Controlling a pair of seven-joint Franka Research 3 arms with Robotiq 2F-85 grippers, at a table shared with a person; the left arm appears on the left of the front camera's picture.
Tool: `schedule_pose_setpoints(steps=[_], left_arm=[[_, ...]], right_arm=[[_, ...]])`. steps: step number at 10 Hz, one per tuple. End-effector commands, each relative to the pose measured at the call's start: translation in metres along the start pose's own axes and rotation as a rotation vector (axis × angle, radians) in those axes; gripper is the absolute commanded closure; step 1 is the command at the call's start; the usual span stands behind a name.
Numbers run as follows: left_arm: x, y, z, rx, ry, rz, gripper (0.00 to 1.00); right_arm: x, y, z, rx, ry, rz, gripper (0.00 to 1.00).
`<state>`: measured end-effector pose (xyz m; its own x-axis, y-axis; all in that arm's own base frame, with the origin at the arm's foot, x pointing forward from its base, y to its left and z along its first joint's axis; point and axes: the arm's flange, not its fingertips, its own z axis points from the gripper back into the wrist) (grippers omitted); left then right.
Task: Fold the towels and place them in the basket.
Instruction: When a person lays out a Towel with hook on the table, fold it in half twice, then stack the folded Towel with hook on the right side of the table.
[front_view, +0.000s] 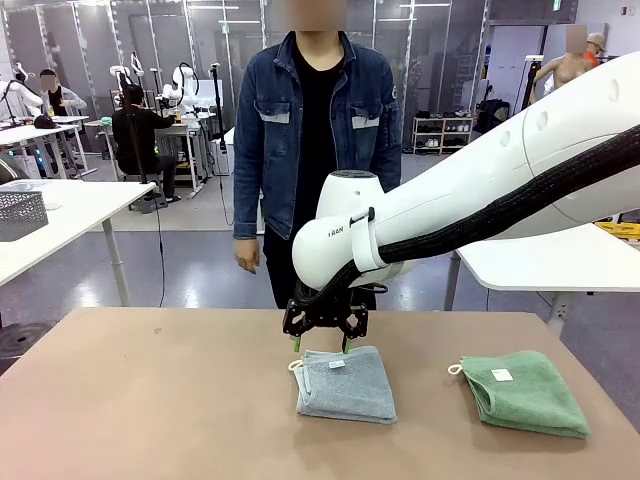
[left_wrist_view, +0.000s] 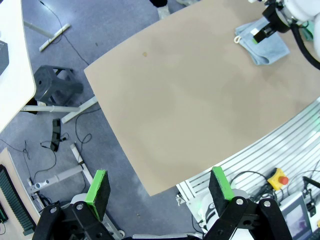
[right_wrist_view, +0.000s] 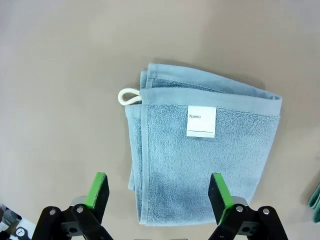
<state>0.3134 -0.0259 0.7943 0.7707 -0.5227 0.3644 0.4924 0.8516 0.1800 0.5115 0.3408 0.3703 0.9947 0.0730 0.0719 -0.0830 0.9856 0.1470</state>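
Note:
A folded pale blue towel (front_view: 345, 385) with a white label and a corner loop lies at the middle of the brown table (front_view: 150, 400). My right gripper (front_view: 322, 340) hovers open just above the towel's far edge. In the right wrist view the towel (right_wrist_view: 200, 160) lies flat below the right gripper (right_wrist_view: 159, 192), with nothing between the fingers. A folded green towel (front_view: 525, 392) lies at the right. My left gripper (left_wrist_view: 159, 187) hangs open and empty high over the table's corner, and its view shows the blue towel (left_wrist_view: 267, 45) far off. A dark mesh basket (front_view: 20, 213) stands on a white side table.
A person in a denim jacket (front_view: 315, 130) stands at the far edge, hands down at the sides. The left half of the table is bare. White side tables (front_view: 560, 260) flank the far corners. A metal frame and an emergency button (left_wrist_view: 280, 177) sit below the near edge.

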Motion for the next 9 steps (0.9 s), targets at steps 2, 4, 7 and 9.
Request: schedule_pose_setpoints(steps=[2,4,7,9], left_arm=[[-0.0008,0.0006,0.0012,0.005,-0.002,0.001,0.00],[-0.0008,0.0006,0.0012,0.005,-0.002,0.001,0.00],[-0.0008,0.0006,0.0012,0.005,-0.002,0.001,0.00],[-0.0008,0.0006,0.0012,0.005,-0.002,0.001,0.00]], right_arm=[[0.0010,0.0004,-0.0002,-0.006,0.000,0.005,0.00],[0.0010,0.0004,-0.0002,-0.006,0.000,0.005,0.00],[0.0010,0.0004,-0.0002,-0.006,0.000,0.005,0.00],[0.0010,0.0004,-0.0002,-0.006,0.000,0.005,0.00]])
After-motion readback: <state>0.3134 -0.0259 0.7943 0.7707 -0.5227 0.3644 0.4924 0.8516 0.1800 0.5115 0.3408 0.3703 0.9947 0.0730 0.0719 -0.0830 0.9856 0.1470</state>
